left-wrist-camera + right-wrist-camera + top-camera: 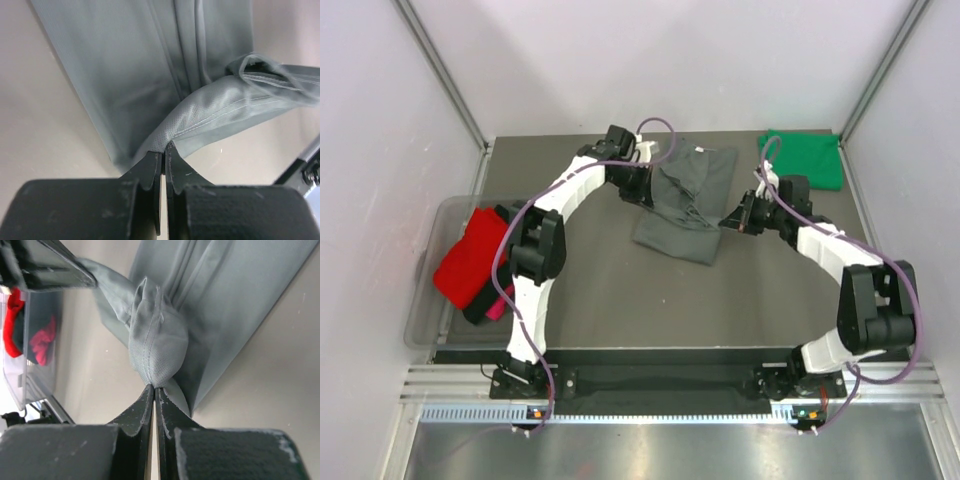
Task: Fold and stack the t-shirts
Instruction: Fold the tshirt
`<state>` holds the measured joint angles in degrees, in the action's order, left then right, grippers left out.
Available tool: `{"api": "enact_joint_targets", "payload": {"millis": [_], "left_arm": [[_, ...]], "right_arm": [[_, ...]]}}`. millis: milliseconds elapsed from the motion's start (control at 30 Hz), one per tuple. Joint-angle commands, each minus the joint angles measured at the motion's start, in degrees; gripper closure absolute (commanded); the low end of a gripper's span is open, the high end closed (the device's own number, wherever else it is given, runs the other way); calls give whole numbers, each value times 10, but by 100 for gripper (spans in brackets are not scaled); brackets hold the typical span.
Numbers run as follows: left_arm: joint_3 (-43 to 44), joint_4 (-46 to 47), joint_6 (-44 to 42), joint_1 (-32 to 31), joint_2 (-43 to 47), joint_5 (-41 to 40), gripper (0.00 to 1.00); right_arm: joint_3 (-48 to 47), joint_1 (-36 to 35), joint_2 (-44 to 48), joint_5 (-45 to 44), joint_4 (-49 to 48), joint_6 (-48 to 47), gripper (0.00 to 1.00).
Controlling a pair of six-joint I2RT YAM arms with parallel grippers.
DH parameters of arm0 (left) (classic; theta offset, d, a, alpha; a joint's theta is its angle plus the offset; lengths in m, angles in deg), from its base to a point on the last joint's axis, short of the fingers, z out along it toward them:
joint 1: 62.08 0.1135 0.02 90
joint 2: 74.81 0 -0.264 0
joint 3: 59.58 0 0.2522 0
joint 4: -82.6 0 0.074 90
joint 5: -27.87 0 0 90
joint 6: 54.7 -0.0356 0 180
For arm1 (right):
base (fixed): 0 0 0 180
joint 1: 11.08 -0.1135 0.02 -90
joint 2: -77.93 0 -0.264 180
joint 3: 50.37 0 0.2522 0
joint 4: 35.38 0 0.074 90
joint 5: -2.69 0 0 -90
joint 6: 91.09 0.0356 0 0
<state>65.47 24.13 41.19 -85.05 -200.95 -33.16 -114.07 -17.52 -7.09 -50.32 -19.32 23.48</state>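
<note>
While the red t-shirt (470, 262) lies heaped in the clear tub (428, 312) at near left, the right gripper (154, 389), then the left gripper (164, 150) farther back, each pinch an edge of the dark grey t-shirt (685, 200) mid-table; the green t-shirt (805, 160) lies far right.

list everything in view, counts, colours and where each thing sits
dark grey t-shirt: 1, dark grey, partly folded, middle of the table
green t-shirt: 1, bright green, folded, far right corner
red t-shirt: 1, red, on top inside the tub
pink cloth: 1, magenta-pink, peeking out under the red t-shirt
tub: 1, clear plastic, table's left edge
table: 1, dark grey
left gripper: 1, black, shut on the dark grey t-shirt
right gripper: 1, black, shut on the dark grey t-shirt
</note>
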Motion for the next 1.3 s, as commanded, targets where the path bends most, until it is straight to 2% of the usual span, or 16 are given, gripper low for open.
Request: {"api": "enact_joint_targets", "payload": {"millis": [0, 300, 467, 533, 567, 600, 633, 667, 700, 867, 967, 1100, 1267], "left_arm": [[49, 0, -12, 0, -14, -9, 100], [60, 1, -10, 1, -31, -15, 100], [96, 0, -18, 0, -58, -26, 100], [116, -6, -23, 1, -65, -47, 100], [122, -9, -24, 0, -70, -58, 91], [133, -11, -22, 0, -71, -69, 81], [136, -16, -8, 0, -70, -104, 45], [133, -15, -8, 1, -63, -103, 24], [131, -15, -7, 1, -60, -96, 17], [78, -13, -4, 8, 1, -82, 14], [-31, -6, 18, 23, 49, -54, 9], [-130, 9, 42, 49, 84, 0, 18], [-168, 15, 53, 67, 73, 30, 25]], "right_arm": [[-39, 8, -26, 2, -33, -26, 100], [-76, 10, -77, -7, -25, -45, 100], [-97, 11, -105, -10, -25, -58, 100], [-117, 11, -116, -8, -25, -74, 87], [-124, 11, -124, -10, -25, -76, 83], [-130, 11, -125, -10, -9, -78, 73], [-140, 11, -125, -6, -6, -87, 68], [-144, 11, -118, -6, 0, -90, 64], [-145, 11, -111, -8, 10, -91, 56], [-75, 11, -29, 2, 29, -70, 54], [7, 10, 31, -3, 19, -48, 51], [97, 7, 59, 1, -19, 24, 50], [94, 0, 14, 4, -39, 49, 54]]}}
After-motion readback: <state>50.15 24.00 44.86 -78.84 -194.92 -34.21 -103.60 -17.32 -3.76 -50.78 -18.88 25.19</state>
